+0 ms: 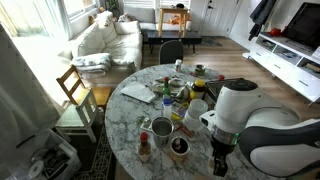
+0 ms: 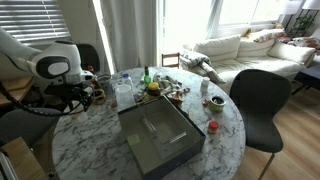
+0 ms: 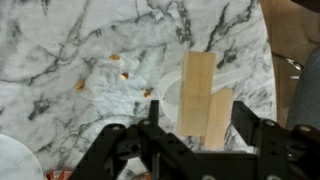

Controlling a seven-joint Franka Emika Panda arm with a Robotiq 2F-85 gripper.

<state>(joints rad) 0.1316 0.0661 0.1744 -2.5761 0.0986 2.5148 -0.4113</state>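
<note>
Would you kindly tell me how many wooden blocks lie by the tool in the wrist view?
2. A longer wooden block lies on the marble table ahead of the open tool; a shorter block touches its side. More may be hidden under the tool.

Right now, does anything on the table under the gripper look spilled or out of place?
Yes. Small orange crumbs lie scattered on the marble table in the wrist view, left of two pale wooden pieces. They look like spilled bits, loose and in no dish.
</note>
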